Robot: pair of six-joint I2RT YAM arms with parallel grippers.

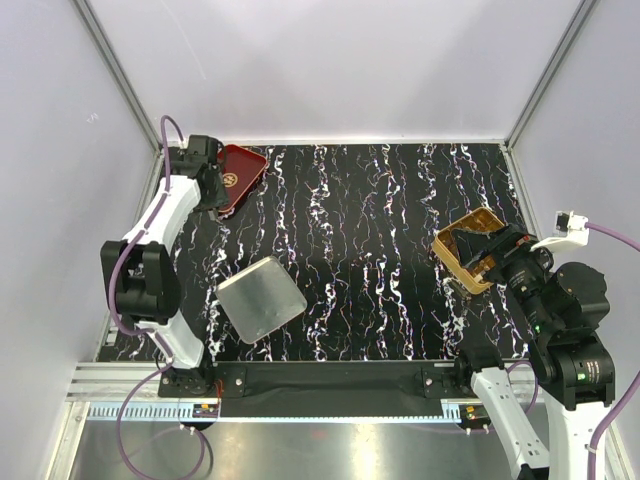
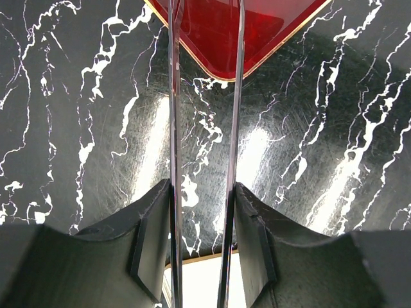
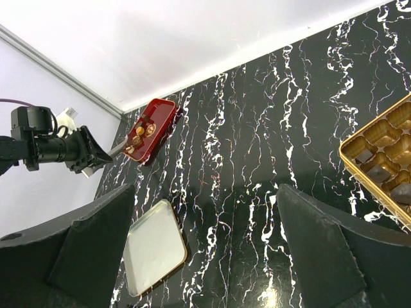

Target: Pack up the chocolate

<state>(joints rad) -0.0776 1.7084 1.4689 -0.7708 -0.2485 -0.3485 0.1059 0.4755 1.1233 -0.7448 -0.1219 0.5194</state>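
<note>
1. The top view is bright and evenly lit; the white walls (image 1: 330,70) look almost washed out, and shadows on the black desk (image 1: 380,250) are soft and faint.
2. The silver lid (image 1: 260,298) gives back a pale, flat sheen.
3. In the left wrist view three soft patches of glare lie on the desk; the metal tongs (image 2: 174,128) carry thin bright streaks, and the red tray (image 2: 225,32) shines glossy.
4. The left tool (image 2: 202,192), close to the lens, shows dark and slightly soft.
5. In the right wrist view the right tool (image 3: 205,192) is dim and blurred; the far desk is sharp.
</note>
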